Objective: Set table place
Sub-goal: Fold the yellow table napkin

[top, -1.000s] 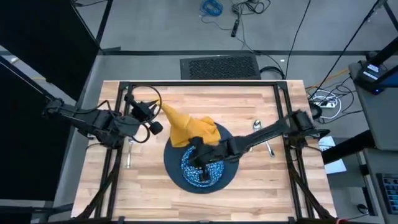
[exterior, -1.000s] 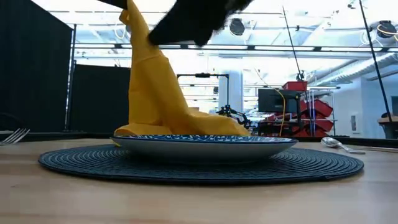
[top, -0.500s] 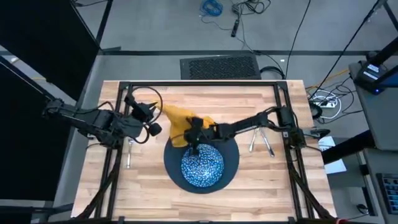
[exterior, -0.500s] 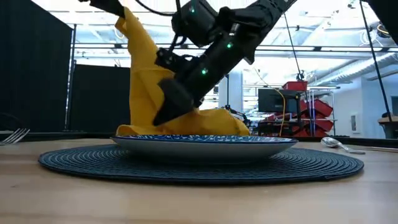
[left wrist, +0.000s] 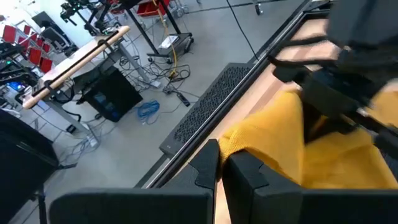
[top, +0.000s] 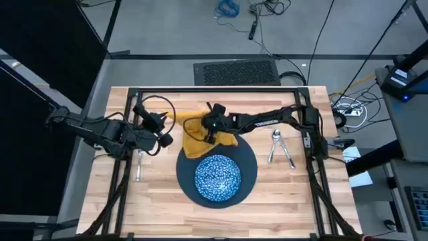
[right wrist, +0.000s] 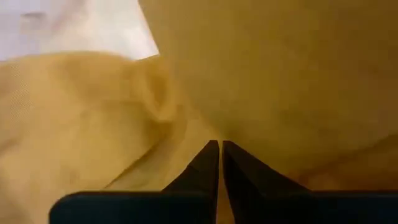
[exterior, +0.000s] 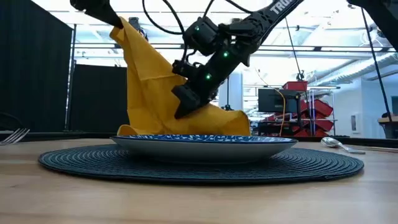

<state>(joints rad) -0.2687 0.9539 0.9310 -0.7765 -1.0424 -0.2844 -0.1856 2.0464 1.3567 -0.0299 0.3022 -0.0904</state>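
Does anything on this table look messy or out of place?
Yes: the yellow napkin is bunched, one corner lifted by the left gripper, the right gripper pressed into it. It drapes onto the dark round mat.

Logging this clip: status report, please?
Left gripper shut on napkin corner, lifted. Right gripper shut, pressed against napkin behind speckled dish. Fork, spoon lie aside, clear.

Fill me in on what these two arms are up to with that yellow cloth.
Both arms are handling the mustard-yellow napkin. The left hand is shut on one corner and holds it up off the table, so the cloth hangs like a tent. The right hand presses shut-fingered into the cloth lower down, behind the speckled dish, which sits on the dark placemat. A fork lies left of the placemat, with a spoon and knife to its right.
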